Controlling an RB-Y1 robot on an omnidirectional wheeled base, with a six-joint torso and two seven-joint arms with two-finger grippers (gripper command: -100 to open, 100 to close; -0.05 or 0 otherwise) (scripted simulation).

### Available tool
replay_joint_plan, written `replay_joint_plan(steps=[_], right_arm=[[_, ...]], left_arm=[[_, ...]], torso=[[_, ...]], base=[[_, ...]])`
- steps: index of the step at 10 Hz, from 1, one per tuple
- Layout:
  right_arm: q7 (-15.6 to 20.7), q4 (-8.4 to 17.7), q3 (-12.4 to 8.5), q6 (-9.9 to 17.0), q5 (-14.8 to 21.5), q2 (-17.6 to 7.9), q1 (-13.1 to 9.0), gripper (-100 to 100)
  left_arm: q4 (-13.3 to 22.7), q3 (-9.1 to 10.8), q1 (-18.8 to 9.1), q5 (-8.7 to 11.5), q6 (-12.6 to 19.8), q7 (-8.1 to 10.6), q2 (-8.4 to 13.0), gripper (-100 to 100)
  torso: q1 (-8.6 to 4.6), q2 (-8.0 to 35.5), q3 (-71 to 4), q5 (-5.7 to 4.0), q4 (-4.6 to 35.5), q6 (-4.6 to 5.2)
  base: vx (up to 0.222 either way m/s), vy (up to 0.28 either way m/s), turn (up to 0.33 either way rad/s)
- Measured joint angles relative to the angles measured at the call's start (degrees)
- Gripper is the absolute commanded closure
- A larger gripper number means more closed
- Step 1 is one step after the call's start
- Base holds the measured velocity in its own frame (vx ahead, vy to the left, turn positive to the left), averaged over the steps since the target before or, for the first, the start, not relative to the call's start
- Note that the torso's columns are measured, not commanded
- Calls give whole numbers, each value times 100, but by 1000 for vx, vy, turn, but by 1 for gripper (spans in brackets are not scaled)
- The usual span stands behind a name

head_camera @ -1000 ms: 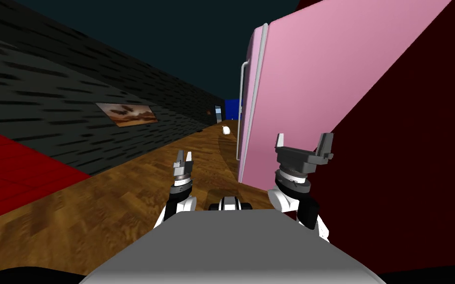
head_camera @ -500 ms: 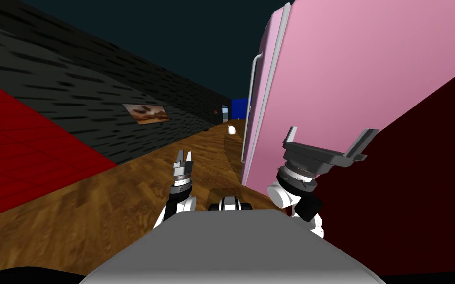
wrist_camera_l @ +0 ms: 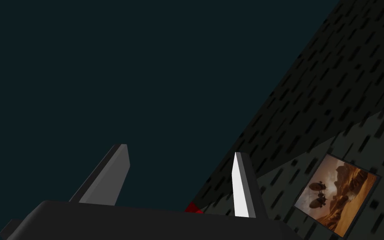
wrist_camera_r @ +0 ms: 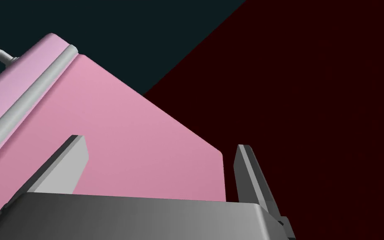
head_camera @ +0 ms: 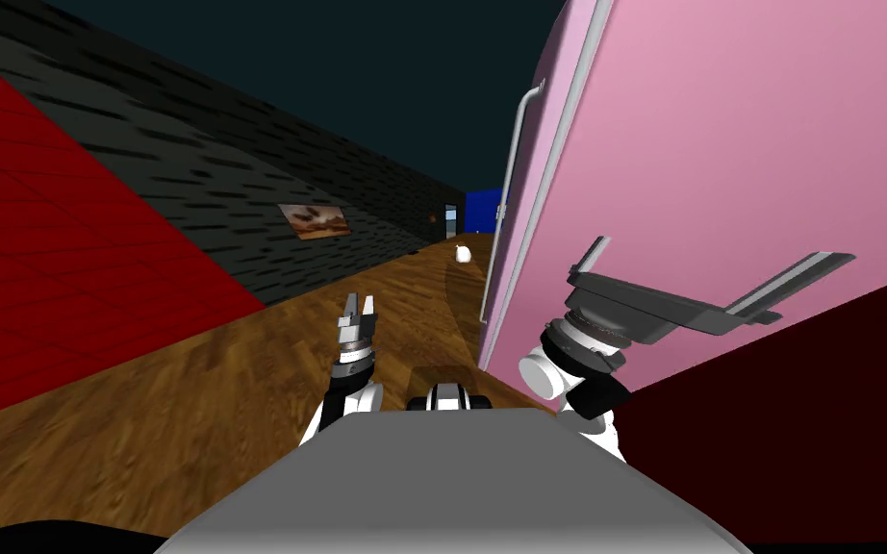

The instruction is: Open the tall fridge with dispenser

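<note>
R gripper point(head_camera: 727, 248), agape — beside tall pink fridge point(head_camera: 721, 144)

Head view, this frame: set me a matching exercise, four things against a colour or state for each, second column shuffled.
Things:
1. fridge
2. fridge handle
3. floor
4. right gripper

Colour or state:
A. open, holding nothing
B. brown wood grain
C. pink
D. long light grey bar

Pairs: 1-C, 2-D, 3-B, 4-A

Home interior, pink fridge point(head_camera: 721, 144), wood floor point(head_camera: 191, 414), framed pic point(head_camera: 315, 220), dark wall point(head_camera: 191, 183)
</note>
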Motion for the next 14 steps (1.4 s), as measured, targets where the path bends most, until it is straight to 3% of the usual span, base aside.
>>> replay_joint_plan(steps=[14], right_arm=[[30,-25,420,-1378,-2033,-112,-1374,-100]], left_arm=[[0,1,0,0,0,0,0,0]], torso=[[-3,2,2,-1,1,-1]], base=[[51,-47,209]])
